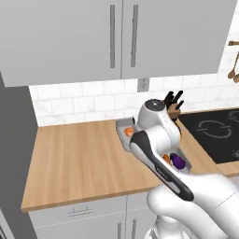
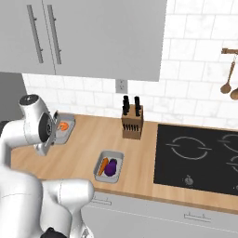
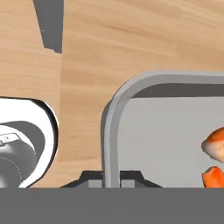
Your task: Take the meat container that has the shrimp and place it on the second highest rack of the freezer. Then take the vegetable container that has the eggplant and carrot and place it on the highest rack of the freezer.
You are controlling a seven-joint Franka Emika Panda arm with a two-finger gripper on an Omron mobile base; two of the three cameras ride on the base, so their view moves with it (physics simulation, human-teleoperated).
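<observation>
The meat container (image 3: 112,122) is a grey tray holding the curled orange-and-white shrimp (image 3: 215,145). My gripper (image 3: 111,178) is shut on its near rim, one fingertip on each side of the wall. The same tray (image 2: 68,117) with the shrimp (image 2: 63,125) sits at the back left of the wooden counter, just past my wrist, and appears again as tray (image 1: 122,124) and shrimp (image 1: 129,132). The vegetable container (image 2: 99,163) lies nearer the front with the purple eggplant (image 2: 111,168) and the carrot (image 2: 103,164) in it. The freezer's racks are out of view.
A knife block (image 2: 131,122) stands at the back of the counter beside a black cooktop (image 2: 195,155). White wall cupboards (image 1: 116,37) hang overhead. A tall grey panel (image 1: 14,140) bounds the counter's left end. Wooden spoons (image 2: 228,83) hang on the wall at right.
</observation>
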